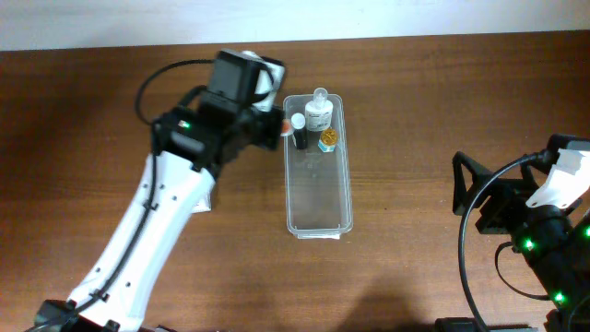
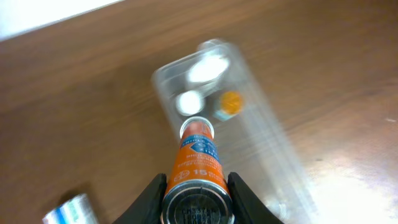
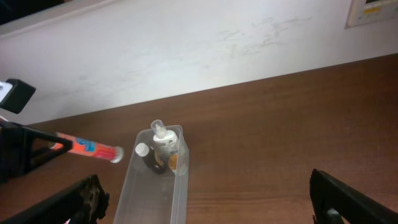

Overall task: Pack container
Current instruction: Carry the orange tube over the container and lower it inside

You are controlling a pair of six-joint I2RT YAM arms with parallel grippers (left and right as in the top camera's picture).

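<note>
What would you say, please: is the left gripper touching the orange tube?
Touching. The left wrist view shows the left gripper shut on the orange tube, both fingers pressed against its sides with no gap.

Clear container (image 1: pixel 318 189), 3 bottles inside

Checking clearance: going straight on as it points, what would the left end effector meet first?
The orange tube in the left end effector would probably reach the white-capped bottle in the container first; depth is unclear.
</note>
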